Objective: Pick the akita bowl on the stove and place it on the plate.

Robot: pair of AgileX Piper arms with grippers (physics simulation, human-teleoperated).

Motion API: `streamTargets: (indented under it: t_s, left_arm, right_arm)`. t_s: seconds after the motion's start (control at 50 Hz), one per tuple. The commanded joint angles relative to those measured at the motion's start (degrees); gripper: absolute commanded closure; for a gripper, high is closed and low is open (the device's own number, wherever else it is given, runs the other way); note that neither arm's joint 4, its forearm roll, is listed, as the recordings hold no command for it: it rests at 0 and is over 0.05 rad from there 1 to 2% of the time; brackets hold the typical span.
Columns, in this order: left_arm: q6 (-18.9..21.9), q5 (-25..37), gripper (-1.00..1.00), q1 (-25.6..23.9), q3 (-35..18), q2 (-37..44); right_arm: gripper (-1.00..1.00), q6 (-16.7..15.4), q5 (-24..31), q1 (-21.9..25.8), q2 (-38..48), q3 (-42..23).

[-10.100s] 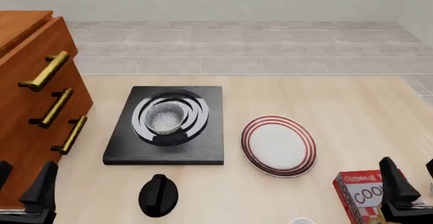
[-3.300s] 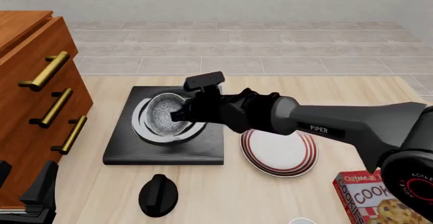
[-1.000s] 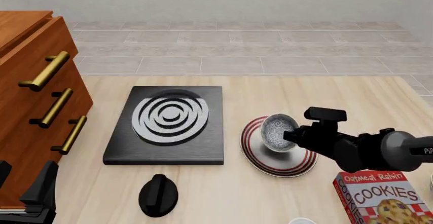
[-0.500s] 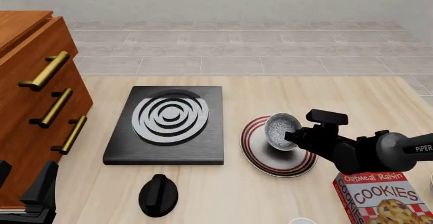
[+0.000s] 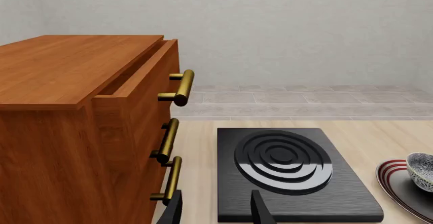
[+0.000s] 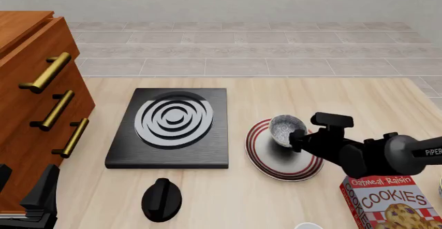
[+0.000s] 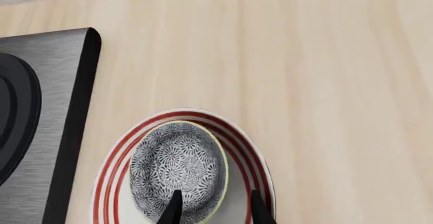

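Open around the near rim of the bowl [image 7: 178,166], my right gripper [image 7: 213,211] has one finger inside the wall and one outside, with the bowl on the plate [image 7: 108,183]. From the front it looks tilted, its mouth turned toward the stove [image 6: 171,128], and whether its foot sits flat on the plate I cannot tell. I judge it a stiff, glazed ceramic piece: light enough for a rim pinch, yet slick, so it could pivot about the fingers if I swing it. It would chip if dropped, but I have already let go of it on the plate and need only draw away. The rim is the only sensible hold; the round outside gives the fingers nothing to bite.

My left gripper [image 5: 215,209] hangs idle near the table's edge, its fingers spread with nothing between them, beside the cabinet [image 5: 74,127]. A cookie box [image 6: 383,200] stands close by my right arm, and a black knob [image 6: 161,199] lies just before the stove, whose rings now sit bare.
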Motion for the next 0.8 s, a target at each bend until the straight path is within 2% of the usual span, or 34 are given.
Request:
streamTargets:
  t_s: [0.02,0.38,0.8]
  left_arm:
    - [0.0,0.0,-1.0,0.0,0.0,0.0]
    - [0.0,0.0,-1.0,0.0,0.0,0.0]
    - [0.0,0.0,-1.0,0.0,0.0,0.0]
  right_arm:
    - [-1.0,-0.3,1.6,0.1,-1.6,-0.7]
    - [-1.0,-2.3,5.0,-0.3,-8.9,-0.3]
    - [-1.0,-4.9,6.6,-0.5,-18.1,1.8]
